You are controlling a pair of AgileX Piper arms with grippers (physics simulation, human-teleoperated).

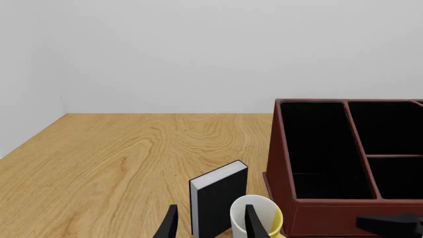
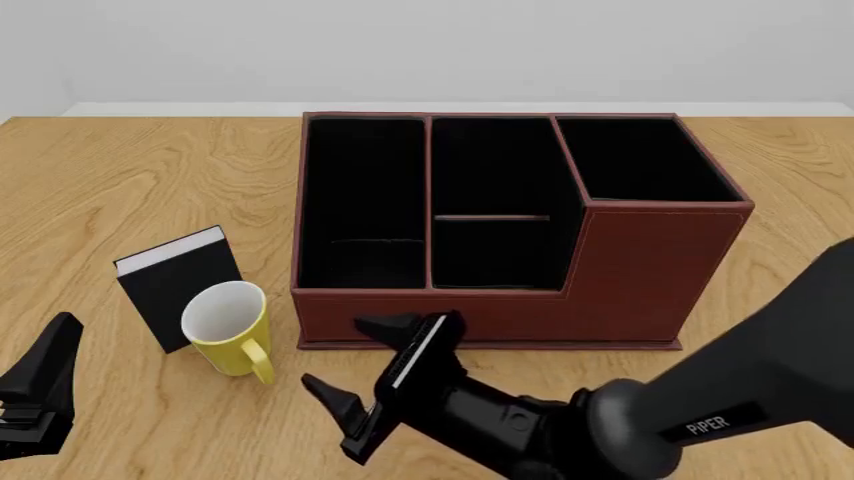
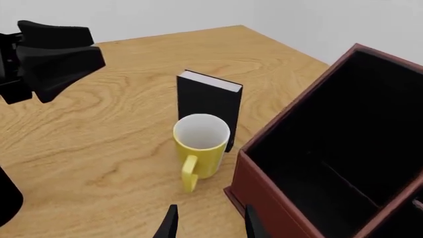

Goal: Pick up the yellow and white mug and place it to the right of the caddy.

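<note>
While the right hand (image 2: pixel 358 385) hangs spread and holding nothing, the yellow and white mug (image 2: pixel 230 328) stands upright on the counter (image 2: pixel 120 190) just ahead of its fingertips, handle turned toward them, with the black book (image 2: pixel 176 287) touching or nearly touching its far side and the caddy (image 2: pixel 514 230) close alongside; the approach should run straight along the handle line. I judge a pinch across the rim safest, one finger inside the white wall, kept clear of both neighbours; the left hand (image 2: pixel 40 395) sits apart, also spread.

- My wooden table (image 2: pixel 134 180) carries three things.
- The caddy (image 2: pixel 627 270) sits mid-table.
- The yellow and white mug (image 2: pixel 230 328) stands upright just left of it.
- A black book (image 2: pixel 174 285) stands behind the mug.
</note>
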